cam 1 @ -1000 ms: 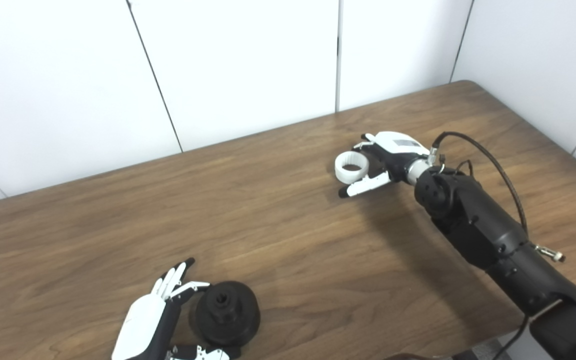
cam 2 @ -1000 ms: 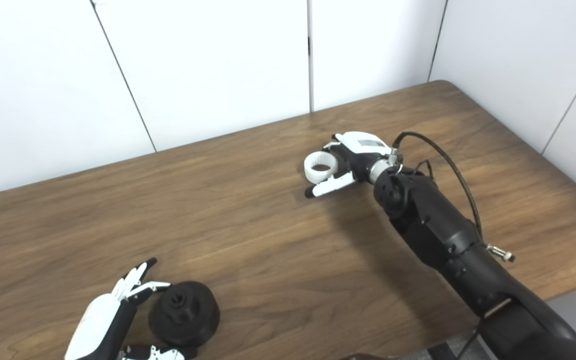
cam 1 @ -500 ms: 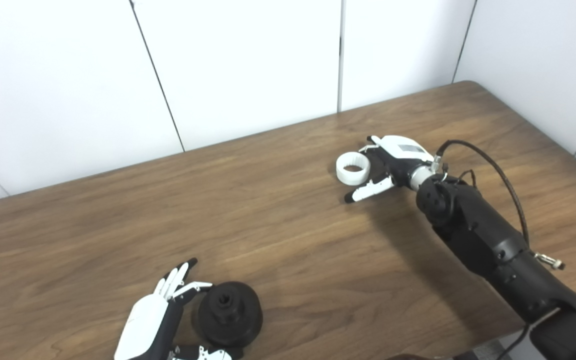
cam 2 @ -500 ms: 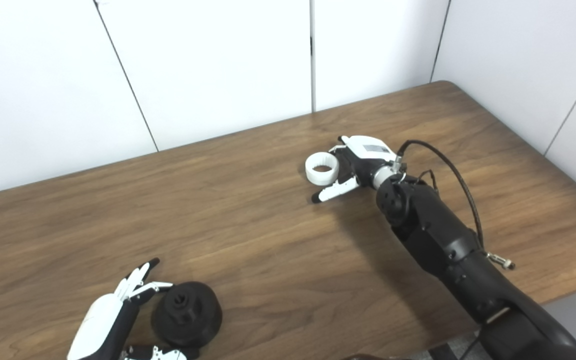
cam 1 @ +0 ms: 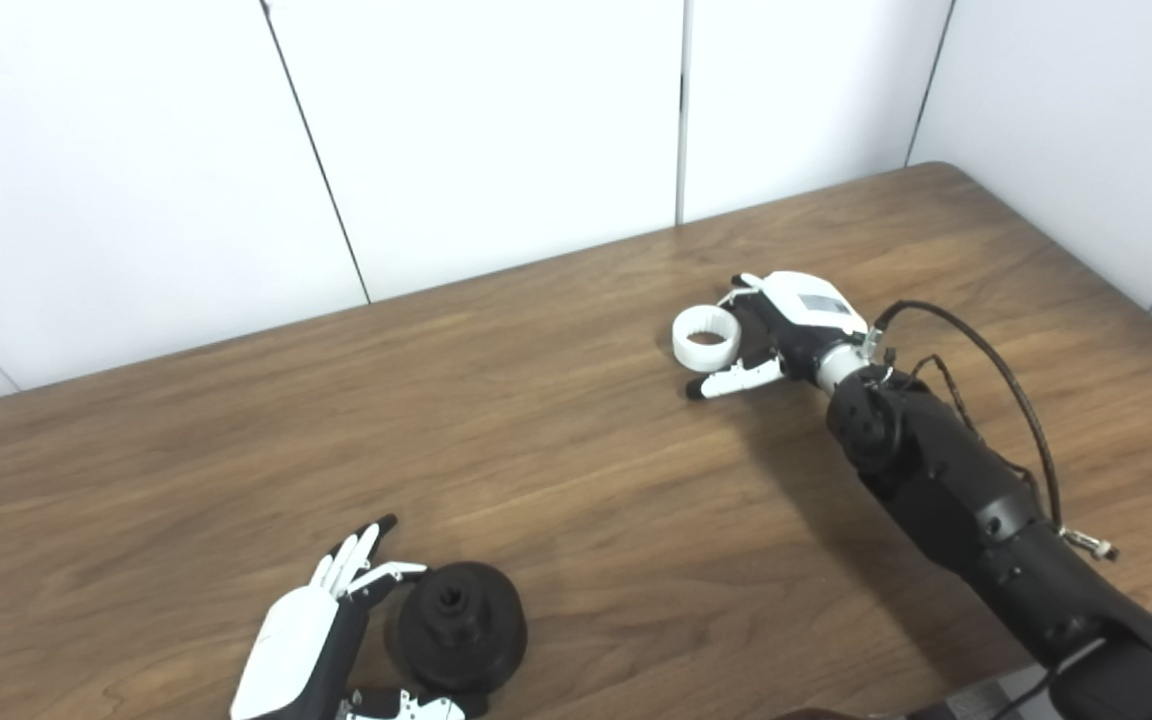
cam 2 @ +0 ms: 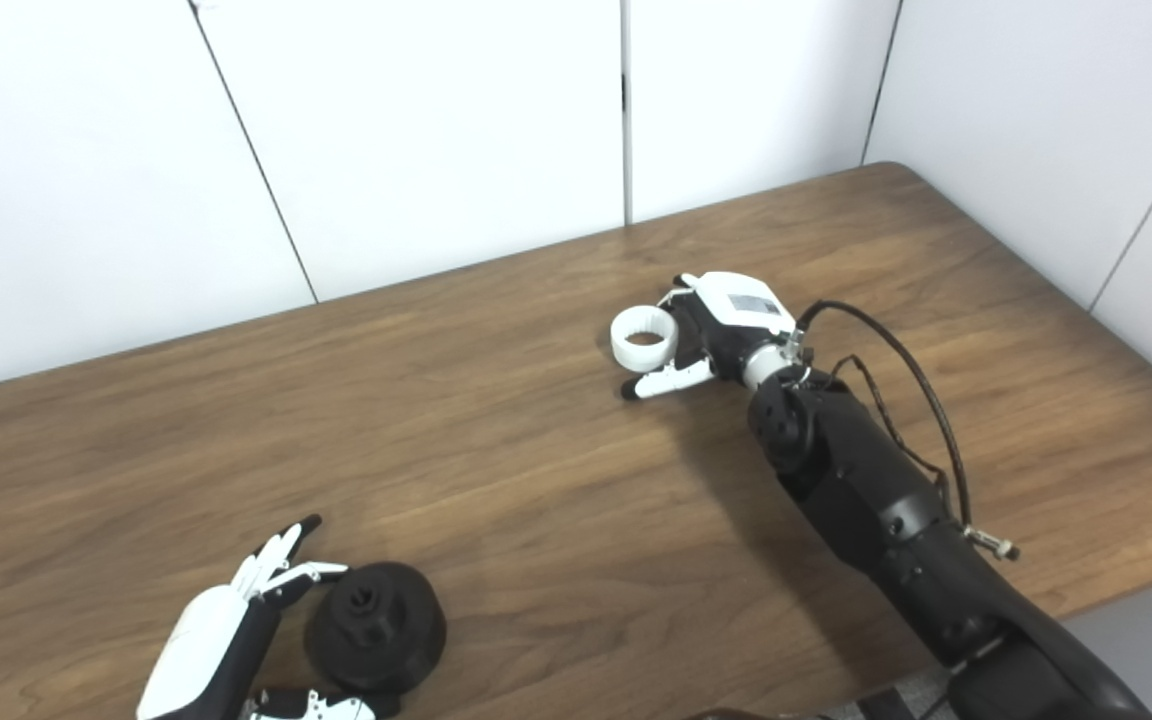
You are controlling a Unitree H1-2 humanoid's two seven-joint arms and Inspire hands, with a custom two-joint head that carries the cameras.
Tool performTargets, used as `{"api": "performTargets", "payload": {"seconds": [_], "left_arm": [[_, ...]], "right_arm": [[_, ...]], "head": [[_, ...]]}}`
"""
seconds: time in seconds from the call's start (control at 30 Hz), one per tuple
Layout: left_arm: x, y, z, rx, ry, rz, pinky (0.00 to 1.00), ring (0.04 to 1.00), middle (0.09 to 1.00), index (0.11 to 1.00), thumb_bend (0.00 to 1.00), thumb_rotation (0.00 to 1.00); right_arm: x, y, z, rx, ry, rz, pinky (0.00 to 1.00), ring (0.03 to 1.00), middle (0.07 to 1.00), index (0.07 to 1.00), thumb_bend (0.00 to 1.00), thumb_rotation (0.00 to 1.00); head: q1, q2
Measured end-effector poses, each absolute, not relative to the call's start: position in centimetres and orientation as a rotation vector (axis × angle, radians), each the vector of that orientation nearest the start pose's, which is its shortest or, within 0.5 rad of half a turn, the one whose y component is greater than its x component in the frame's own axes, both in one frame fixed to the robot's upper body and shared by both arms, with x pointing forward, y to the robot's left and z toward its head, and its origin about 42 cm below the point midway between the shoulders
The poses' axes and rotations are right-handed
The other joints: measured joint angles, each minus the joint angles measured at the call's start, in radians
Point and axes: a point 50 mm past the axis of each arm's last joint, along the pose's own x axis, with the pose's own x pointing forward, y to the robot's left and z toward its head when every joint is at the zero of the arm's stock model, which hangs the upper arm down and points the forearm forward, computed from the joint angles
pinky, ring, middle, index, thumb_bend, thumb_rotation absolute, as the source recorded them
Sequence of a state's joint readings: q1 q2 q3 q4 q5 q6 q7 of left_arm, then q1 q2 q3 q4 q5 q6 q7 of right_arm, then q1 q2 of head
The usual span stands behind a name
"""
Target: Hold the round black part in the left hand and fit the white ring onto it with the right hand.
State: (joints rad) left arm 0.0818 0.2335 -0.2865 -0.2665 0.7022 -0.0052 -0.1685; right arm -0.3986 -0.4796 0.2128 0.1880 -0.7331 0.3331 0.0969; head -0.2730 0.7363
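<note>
The left hand [cam 1: 301, 655] sits at the near edge of the wooden table [cam 1: 556, 480], palm turned toward the round black part [cam 1: 459, 625], with its fingers [cam 1: 348, 555] extended and spread and its thumb [cam 1: 401, 706] reaching under the part's near side. The hand cups the part without closing on it; whether the thumb touches the part cannot be determined. The round black part rests on the table directly to the right of the left palm, broad base down, its axis vertical and its central bore facing up. Farther away, well apart from the left hand, the right hand [cam 1: 786, 325] lies low over the table with its fingers parted and holds nothing. The white ring [cam 1: 705, 338] lies flat on the table just off the right hand's fingertips, between the upper fingers and the thumb [cam 1: 731, 378], its opening facing up and its axis vertical. Nothing is seated inside the ring or in the part's bore.
</note>
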Motion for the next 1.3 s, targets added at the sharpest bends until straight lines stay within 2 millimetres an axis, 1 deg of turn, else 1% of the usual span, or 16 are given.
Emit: {"api": "performTargets", "payload": {"seconds": [0.03, 0.13, 0.23, 0.33, 0.53, 0.57, 0.63, 0.77, 1.17, 1.3], "left_arm": [[24.13, 19.47, 13.13, 0.899, -0.181, -0.396, 1.0, 1.0, 1.0, 0.647, 0.91, 0.36], [24.13, 19.43, 13.23, 0.899, -0.176, -0.397, 1.0, 1.0, 1.0, 0.648, 0.9, 0.35], [24.09, 19.41, 13.36, 0.903, -0.173, -0.395, 1.0, 1.0, 1.0, 0.646, 0.9, 0.35], [24.07, 19.38, 13.37, 0.903, -0.172, -0.394, 1.0, 1.0, 1.0, 0.646, 0.9, 0.35], [24.06, 19.35, 13.38, 0.905, -0.174, -0.394, 1.0, 1.0, 1.0, 0.646, 0.9, 0.35], [24.05, 19.35, 13.38, 0.905, -0.174, -0.394, 1.0, 1.0, 1.0, 0.647, 0.9, 0.36], [24.05, 19.36, 13.39, 0.905, -0.174, -0.394, 1.0, 1.0, 1.0, 0.647, 0.9, 0.37], [24.04, 19.35, 13.38, 0.904, -0.173, -0.394, 1.0, 1.0, 1.0, 0.647, 0.91, 0.38], [24.03, 19.36, 13.38, 0.905, -0.173, -0.394, 1.0, 1.0, 0.999, 0.647, 0.91, 0.39], [24.03, 19.35, 13.41, 0.905, -0.172, -0.393, 1.0, 1.0, 0.996, 0.646, 0.9, 0.37]], "right_arm": [[40.63, -32.11, 17.93, -1.247, 0.117, -0.033, 0.91, 0.943, 0.942, 0.741, 0.85, 0.53], [40.69, -31.93, 17.74, -1.244, 0.111, -0.048, 0.9, 0.923, 0.92, 0.715, 0.8, 0.47], [40.73, -31.81, 17.72, -1.233, 0.1, -0.062, 0.89, 0.914, 0.908, 0.694, 0.77, 0.43], [40.74, -31.53, 17.68, -1.219, 0.082, -0.079, 0.88, 0.898, 0.888, 0.662, 0.75, 0.36], [40.6, -31.23, 17.47, -1.186, -0.001, -0.1, 0.89, 0.878, 0.857, 0.603, 0.68, 0.27], [40.55, -31.32, 17.41, -1.178, -0.009, -0.109, 0.88, 0.871, 0.848, 0.538, 0.58, 0.2], [40.54, -31.34, 17.33, -1.171, -0.033, -0.116, 0.87, 0.868, 0.842, 0.505, 0.53, 0.16], [40.57, -31.4, 17.56, -1.162, -0.07, -0.134, 0.9, 0.875, 0.844, 0.494, 0.51, 0.15], [40.46, -31.76, 17.3, -1.151, -0.099, -0.152, 0.89, 0.859, 0.812, 0.486, 0.52, 0.14], [40.3, -31.88, 17.19, -1.137, -0.095, -0.16, 0.91, 0.867, 0.815, 0.486, 0.52, 0.14]], "head": [[0.0, 0.0], [0.0, 0.003], [0.003, 0.006], [0.005, 0.008], [0.003, 0.011], [0.003, 0.011], [0.003, 0.011], [0.008, 0.014], [0.012, 0.018], [0.015, 0.02]]}}
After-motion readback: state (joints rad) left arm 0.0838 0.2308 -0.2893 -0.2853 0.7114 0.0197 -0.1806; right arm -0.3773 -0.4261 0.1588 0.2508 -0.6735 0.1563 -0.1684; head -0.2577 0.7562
